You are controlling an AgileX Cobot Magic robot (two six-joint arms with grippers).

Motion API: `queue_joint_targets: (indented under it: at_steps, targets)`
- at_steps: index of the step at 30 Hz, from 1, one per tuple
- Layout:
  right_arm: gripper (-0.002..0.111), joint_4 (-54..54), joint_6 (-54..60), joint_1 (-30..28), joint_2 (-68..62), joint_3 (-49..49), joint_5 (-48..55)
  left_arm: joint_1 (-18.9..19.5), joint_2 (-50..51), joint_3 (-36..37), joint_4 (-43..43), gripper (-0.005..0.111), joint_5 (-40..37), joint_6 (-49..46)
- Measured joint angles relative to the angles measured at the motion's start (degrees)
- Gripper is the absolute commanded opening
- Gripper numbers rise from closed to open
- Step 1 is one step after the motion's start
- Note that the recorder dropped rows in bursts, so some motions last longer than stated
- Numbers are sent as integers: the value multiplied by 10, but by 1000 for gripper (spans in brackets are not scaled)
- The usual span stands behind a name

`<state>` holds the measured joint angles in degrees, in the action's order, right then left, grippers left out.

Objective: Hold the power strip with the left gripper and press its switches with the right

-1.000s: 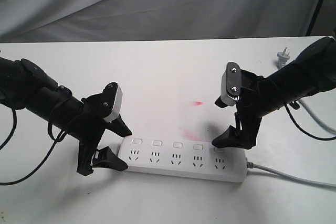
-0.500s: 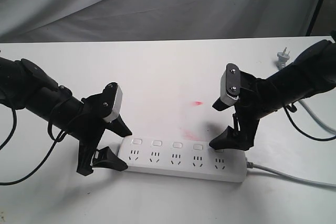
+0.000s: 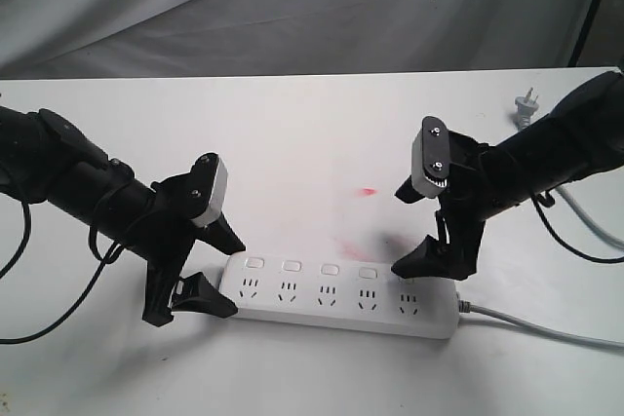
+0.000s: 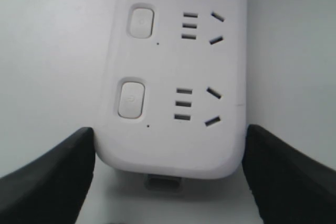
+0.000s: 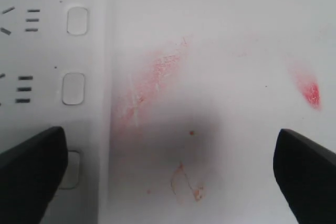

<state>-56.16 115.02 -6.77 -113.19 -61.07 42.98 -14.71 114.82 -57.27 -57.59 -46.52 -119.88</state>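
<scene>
The strip lies flat on the white table, lengthwise across the exterior view, its cord leaving at the right end.

The left gripper is at the strip's left end. In the left wrist view its two fingers stand against the two long edges of that end, clamped across the strip's width.

The right gripper is at the cord end with its jaws wide apart and holding nothing. Its lower fingertip is over the last of the switches, the one nearest the cord. Whether it touches that switch I cannot tell. In the right wrist view one finger partly covers a switch on the strip, and the other is over bare table beside red stains.

Compared with a second ago, the strip and the left gripper have not moved. The right gripper has shifted only slightly, its wrist block a touch lower and its lower fingertip still over the same switch.
</scene>
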Motion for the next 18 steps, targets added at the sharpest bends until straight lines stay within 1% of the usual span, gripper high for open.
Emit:
queue_joint_targets:
  at_steps: [10,18]
  targets:
    - [98,-22,9,0,96,0,68,0,0,0,0,0,0,0]
    - [98,-31,7,0,102,0,75,0,0,0,0,0,0,0]
